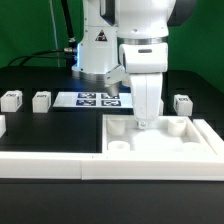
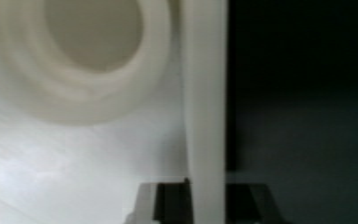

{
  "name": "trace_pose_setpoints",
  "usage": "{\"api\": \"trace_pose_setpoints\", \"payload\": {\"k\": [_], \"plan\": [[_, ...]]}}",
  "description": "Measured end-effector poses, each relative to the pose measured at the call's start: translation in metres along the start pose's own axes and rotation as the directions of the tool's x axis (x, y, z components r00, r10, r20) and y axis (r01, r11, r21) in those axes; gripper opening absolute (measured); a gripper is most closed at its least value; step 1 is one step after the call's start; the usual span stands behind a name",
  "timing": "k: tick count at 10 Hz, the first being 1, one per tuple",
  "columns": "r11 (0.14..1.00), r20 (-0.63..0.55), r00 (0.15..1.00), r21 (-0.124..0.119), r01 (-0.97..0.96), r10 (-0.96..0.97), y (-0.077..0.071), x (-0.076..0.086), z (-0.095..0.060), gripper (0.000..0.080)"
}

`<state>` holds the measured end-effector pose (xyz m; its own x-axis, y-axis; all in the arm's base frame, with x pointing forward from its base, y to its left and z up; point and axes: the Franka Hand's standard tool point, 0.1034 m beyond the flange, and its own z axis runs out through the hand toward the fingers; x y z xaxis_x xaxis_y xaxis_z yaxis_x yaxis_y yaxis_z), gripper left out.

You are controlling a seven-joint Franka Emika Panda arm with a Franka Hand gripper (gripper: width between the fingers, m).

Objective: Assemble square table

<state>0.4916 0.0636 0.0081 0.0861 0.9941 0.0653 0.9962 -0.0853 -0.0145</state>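
Pinching the thin raised rim of the large white plastic square slab (image 1: 150, 140) (image 2: 51, 150) w/ my pincer (image 1: 147, 122) (image 2: 204, 203). Jaws are nearly together, w/ one dark fingertip (image 2: 158, 205) each side of the rim in the wrist view. Grip sits on the slab's far edge, abt midway between its two far round corner sockets (image 1: 118, 126) (image 2: 96, 50). Slab lies flat on the black table (image 1: 40, 130), by the table edge nearest the exterior cam, toward the exterior view's right, just behind the long low white border wall (image 1: 50, 165). Four short white block legs (image 1: 41, 100) w/ black-and-white tags stand loose, apart from the slab: three toward the exterior view's left, one (image 1: 183, 102) toward its right. Marker board (image 1: 100, 99) lies flat between them, beyond the slab.
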Motion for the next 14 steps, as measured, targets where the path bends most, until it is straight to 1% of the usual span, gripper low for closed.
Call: {"api": "trace_pose_setpoints", "payload": {"k": [3,4,5,6,7,8,9,10,14], "plan": [[1.000,0.006,1.000,-0.003,0.001,-0.001,0.0000,-0.0002,0.0002,0.0060],[1.000,0.006,1.000,-0.002,0.000,0.000,0.0000,-0.0004,0.0003,0.0132],[1.000,0.006,1.000,-0.002,-0.001,0.001,0.0001,-0.0007,0.0002,0.0132],[1.000,0.006,1.000,-0.003,-0.001,0.001,0.0001,-0.0009,0.0002,0.0268],[1.000,0.006,1.000,-0.003,-0.001,0.001,0.0002,-0.0011,0.0002,0.0454],[1.000,0.006,1.000,-0.003,-0.002,0.002,0.0002,-0.0013,0.0002,0.0577],[1.000,0.006,1.000,-0.003,-0.002,0.002,0.0002,-0.0014,0.0002,0.0577],[1.000,0.006,1.000,-0.003,-0.002,0.002,0.0003,-0.0015,0.0002,0.0634],[1.000,0.006,1.000,-0.003,-0.003,0.003,0.0003,-0.0019,0.0002,0.0649]]}}
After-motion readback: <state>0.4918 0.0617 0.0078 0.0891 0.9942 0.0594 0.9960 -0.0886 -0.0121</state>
